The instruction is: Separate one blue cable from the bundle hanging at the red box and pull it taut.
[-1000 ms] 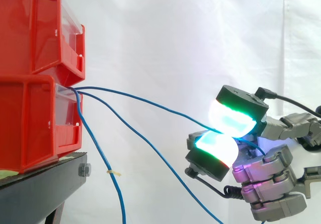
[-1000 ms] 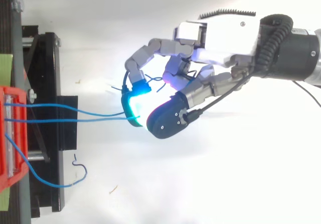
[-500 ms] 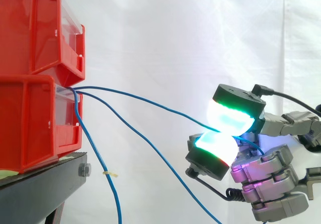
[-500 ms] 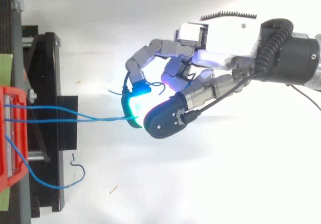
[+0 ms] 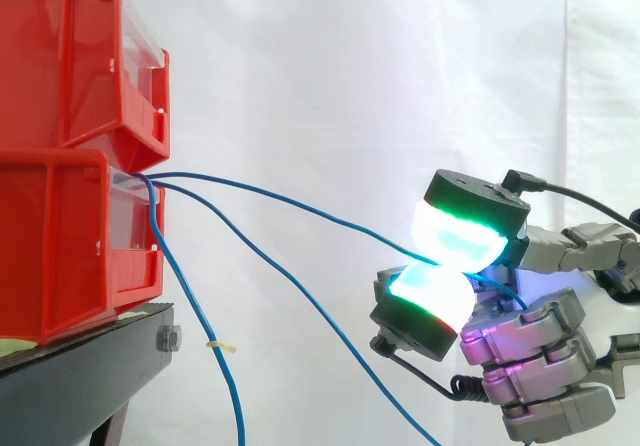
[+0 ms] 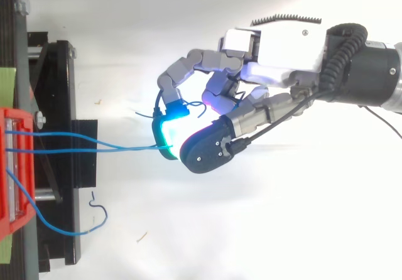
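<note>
The hand (image 5: 522,354) pinches one blue cable (image 5: 300,204) between two curled fingertips (image 5: 460,236). From the hand the cable runs nearly straight to the lower red bin (image 5: 60,236). Two other blue cables (image 5: 300,294) sag below the hand.

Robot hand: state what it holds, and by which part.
The robot hand pinches one blue cable between two glowing fingertips, near its free end, away from the red box.
</note>
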`<state>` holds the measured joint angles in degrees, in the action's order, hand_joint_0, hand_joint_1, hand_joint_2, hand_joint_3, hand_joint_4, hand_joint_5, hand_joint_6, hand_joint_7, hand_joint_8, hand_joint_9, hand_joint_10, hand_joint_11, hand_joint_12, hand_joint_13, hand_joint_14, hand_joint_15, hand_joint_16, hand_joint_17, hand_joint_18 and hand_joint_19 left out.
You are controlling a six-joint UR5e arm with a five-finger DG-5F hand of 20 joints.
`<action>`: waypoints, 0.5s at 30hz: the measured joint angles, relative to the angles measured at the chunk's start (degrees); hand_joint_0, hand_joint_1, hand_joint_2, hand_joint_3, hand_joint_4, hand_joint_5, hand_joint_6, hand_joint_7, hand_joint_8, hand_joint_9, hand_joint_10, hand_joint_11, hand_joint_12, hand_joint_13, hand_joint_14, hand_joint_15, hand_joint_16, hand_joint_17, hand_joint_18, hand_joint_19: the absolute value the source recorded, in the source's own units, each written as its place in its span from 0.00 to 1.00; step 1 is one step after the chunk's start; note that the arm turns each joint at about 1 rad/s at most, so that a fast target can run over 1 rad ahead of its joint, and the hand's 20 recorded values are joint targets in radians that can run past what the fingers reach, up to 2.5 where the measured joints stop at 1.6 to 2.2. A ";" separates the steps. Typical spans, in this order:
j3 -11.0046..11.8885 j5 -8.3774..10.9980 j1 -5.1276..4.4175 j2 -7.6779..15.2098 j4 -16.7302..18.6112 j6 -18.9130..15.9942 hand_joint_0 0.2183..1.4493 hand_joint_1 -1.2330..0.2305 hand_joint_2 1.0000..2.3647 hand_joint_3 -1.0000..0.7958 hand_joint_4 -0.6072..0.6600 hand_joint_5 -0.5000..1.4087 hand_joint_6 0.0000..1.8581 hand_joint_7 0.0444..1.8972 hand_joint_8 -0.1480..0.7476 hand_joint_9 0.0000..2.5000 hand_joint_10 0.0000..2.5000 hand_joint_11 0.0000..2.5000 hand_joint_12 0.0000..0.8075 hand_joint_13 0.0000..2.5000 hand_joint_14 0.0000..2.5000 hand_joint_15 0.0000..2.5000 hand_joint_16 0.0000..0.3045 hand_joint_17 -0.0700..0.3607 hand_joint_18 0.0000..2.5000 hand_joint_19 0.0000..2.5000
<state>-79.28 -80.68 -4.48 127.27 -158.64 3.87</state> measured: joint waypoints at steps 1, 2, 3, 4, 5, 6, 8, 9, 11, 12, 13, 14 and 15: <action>-0.01 0.00 0.00 0.00 0.00 0.00 0.47 0.31 0.01 0.52 0.37 0.15 0.51 0.71 0.47 0.42 0.72 0.52 0.40 0.44 0.80 0.57 0.11 0.33 0.57 0.66; -0.03 0.00 0.00 0.00 0.00 0.00 0.46 0.31 0.02 0.52 0.37 0.15 0.51 0.71 0.47 0.42 0.72 0.52 0.40 0.44 0.80 0.57 0.11 0.33 0.57 0.66; -0.03 0.00 0.00 0.00 0.00 0.00 0.47 0.31 0.02 0.52 0.37 0.15 0.51 0.71 0.47 0.42 0.73 0.52 0.40 0.44 0.80 0.58 0.11 0.33 0.57 0.67; -0.03 0.00 0.00 0.00 0.00 0.00 0.46 0.31 0.02 0.52 0.36 0.15 0.51 0.71 0.47 0.42 0.73 0.52 0.41 0.44 0.80 0.57 0.11 0.33 0.57 0.66; -0.03 0.00 0.00 0.00 0.00 0.00 0.46 0.31 0.01 0.52 0.37 0.15 0.51 0.71 0.47 0.42 0.73 0.52 0.41 0.44 0.80 0.57 0.11 0.33 0.57 0.66; -0.02 0.00 0.00 0.00 0.00 0.00 0.46 0.31 0.01 0.52 0.37 0.15 0.51 0.71 0.47 0.42 0.73 0.52 0.41 0.44 0.80 0.57 0.11 0.34 0.57 0.66; -0.01 0.00 0.00 0.00 0.00 0.00 0.46 0.31 0.02 0.52 0.36 0.15 0.51 0.71 0.48 0.42 0.73 0.52 0.41 0.45 0.77 0.58 0.11 0.34 0.57 0.65; -0.01 0.00 0.00 0.00 0.00 0.00 0.46 0.31 0.01 0.52 0.36 0.15 0.51 0.71 0.47 0.42 0.73 0.52 0.41 0.45 0.77 0.58 0.11 0.34 0.57 0.65; -0.01 0.00 0.00 0.00 0.00 0.00 0.46 0.31 0.01 0.52 0.34 0.16 0.51 0.72 0.46 0.43 0.72 0.52 0.41 0.46 0.76 0.57 0.11 0.33 0.57 0.66; 0.00 0.00 0.00 0.00 0.00 0.00 0.46 0.31 0.01 0.52 0.34 0.16 0.51 0.73 0.46 0.43 0.71 0.53 0.40 0.46 0.76 0.58 0.11 0.34 0.57 0.66; 0.00 0.00 0.00 0.00 0.00 0.00 0.46 0.31 0.02 0.53 0.34 0.16 0.51 0.74 0.46 0.44 0.70 0.54 0.40 0.46 0.76 0.59 0.11 0.33 0.58 0.66; 0.00 0.00 0.00 0.00 0.00 0.00 0.46 0.30 0.01 0.53 0.34 0.16 0.50 0.75 0.46 0.45 0.68 0.56 0.40 0.47 0.76 0.58 0.10 0.33 0.58 0.66; 0.00 0.00 0.00 0.00 0.00 0.00 0.46 0.30 0.01 0.53 0.33 0.16 0.50 0.75 0.46 0.45 0.67 0.56 0.40 0.47 0.76 0.59 0.11 0.33 0.59 0.67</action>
<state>-79.28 -80.68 -4.48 127.27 -158.64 3.87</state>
